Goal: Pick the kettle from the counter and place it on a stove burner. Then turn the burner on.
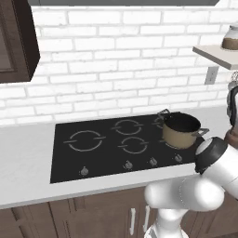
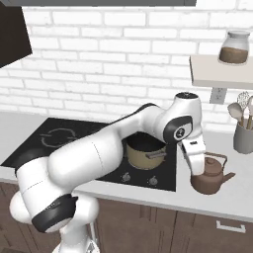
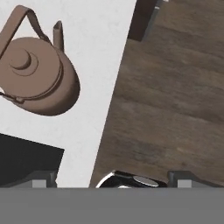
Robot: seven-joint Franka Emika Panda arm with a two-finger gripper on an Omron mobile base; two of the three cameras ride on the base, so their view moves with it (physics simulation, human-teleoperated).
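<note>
Kettle (image 2: 211,176), small, squat and brown-copper with a thin arched handle, is seen upright on the pale grey-white surface (image 2: 232,200), just right of the flat black glass cooktop (image 1: 74,155). The jaws (image 2: 195,159) are held spread apart and empty just beside the kettle's left side, above the surface edge; in the hand view the kettle (image 3: 37,74) lies off to one side. A big tan pot (image 1: 180,129) is seated on a right-hand ring, well apart from the largest grey ring (image 1: 85,140).
</note>
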